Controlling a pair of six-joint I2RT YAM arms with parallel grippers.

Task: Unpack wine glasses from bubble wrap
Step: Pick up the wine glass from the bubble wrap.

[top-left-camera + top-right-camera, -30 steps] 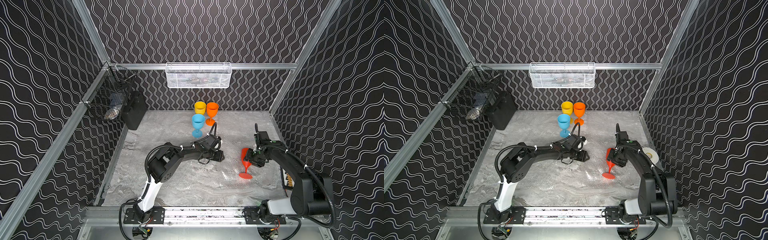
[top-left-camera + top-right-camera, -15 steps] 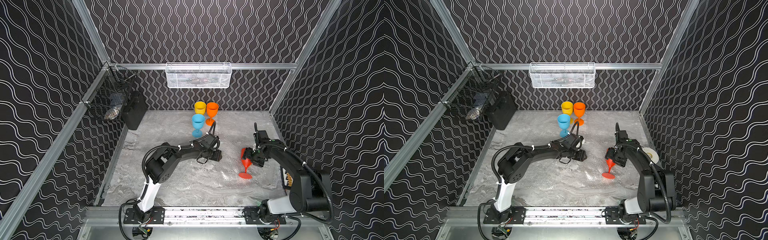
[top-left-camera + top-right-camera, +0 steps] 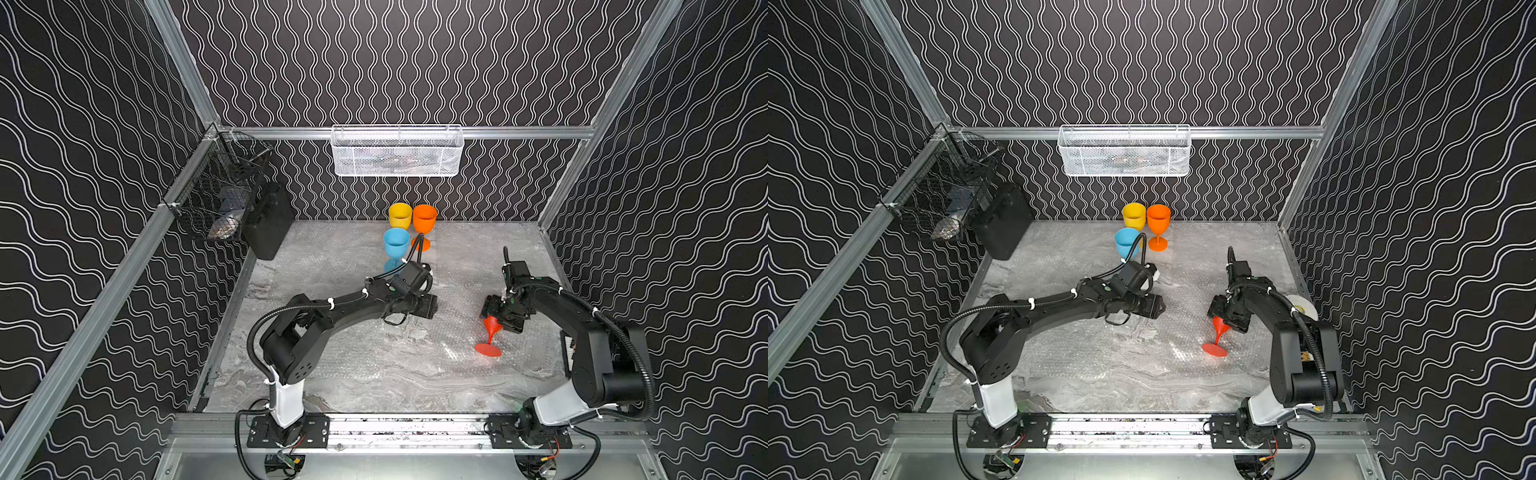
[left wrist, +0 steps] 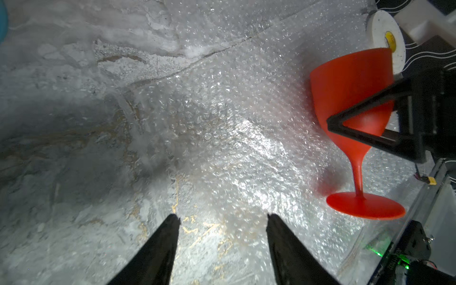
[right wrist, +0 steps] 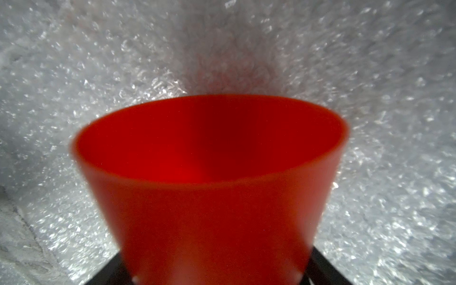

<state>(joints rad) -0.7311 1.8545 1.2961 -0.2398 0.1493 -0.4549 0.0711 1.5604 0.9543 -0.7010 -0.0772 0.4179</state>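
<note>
The red wine glass stands on its own foot on the flat bubble wrap at the right of the table. My right gripper is open, with its fingers on either side of the red bowl. Out in the middle, my left gripper hangs open over the bubble wrap with nothing between its fingers; in both top views it points toward the red glass. The yellow, orange and light blue glasses stand upright at the back.
A white tape roll lies at the table's right edge behind my right arm. A black case leans in the back left corner under a black mesh basket. A white wire basket hangs on the back wall.
My right gripper's jaws have spread wider round the red glass. My left gripper's jaws have opened further and it has risen and edged to the left.
</note>
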